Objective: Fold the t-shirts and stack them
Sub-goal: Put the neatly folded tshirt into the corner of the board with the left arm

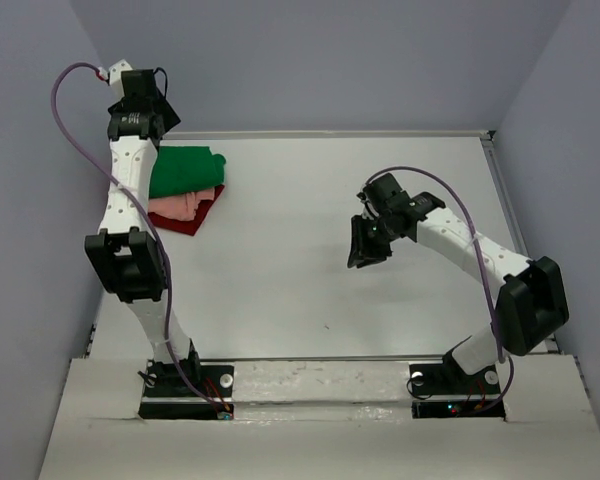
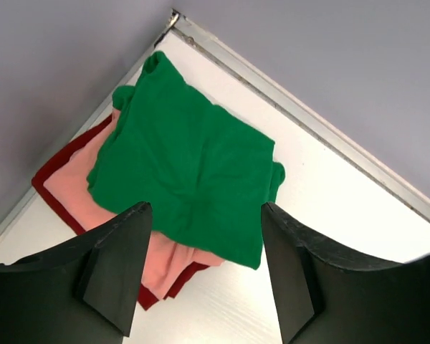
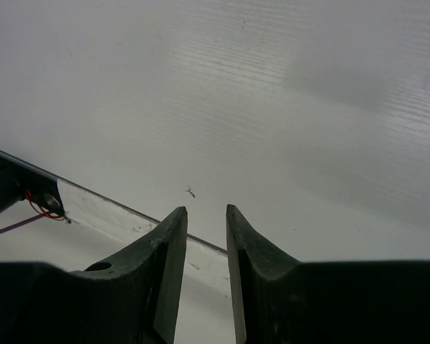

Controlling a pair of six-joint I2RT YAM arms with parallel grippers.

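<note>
The white table [image 1: 310, 230] is mostly bare, and all three t-shirts [image 1: 185, 195] sit in one pile at its far-left corner, close to the edge rail [image 2: 308, 118]. The green tee [image 2: 193, 172] is on top, folded into a rough rectangle, the salmon-pink tee [image 2: 68, 190] is under it, and the dark red tee [image 1: 190, 225] is at the bottom, showing only as a thin border. No loose shirt shows anywhere else, so I judge the folding and stacking essentially done. What may be left is tidying, since the green layer sits skewed on the others, with a lump at its far corner and creases across its middle, and neither arm is parked. The left gripper [image 2: 204, 208] hangs over the near edge of the pile with its jaws spread wide and nothing between them, clear of the cloth as far as the wrist view shows. The right gripper [image 1: 367, 245] hovers over bare table well apart from the pile, its jaws parted by a narrow slot and empty. The left arm [image 1: 130, 200] covers the pile's left side from overhead. Most of the pink and red cloth lies under the green, so the neatness of those folds cannot be told. Part of the pile's near edge is hidden by one of the left gripper's own jaws, and a dark speck [image 3: 190, 190] on the table is too small to identify
</note>
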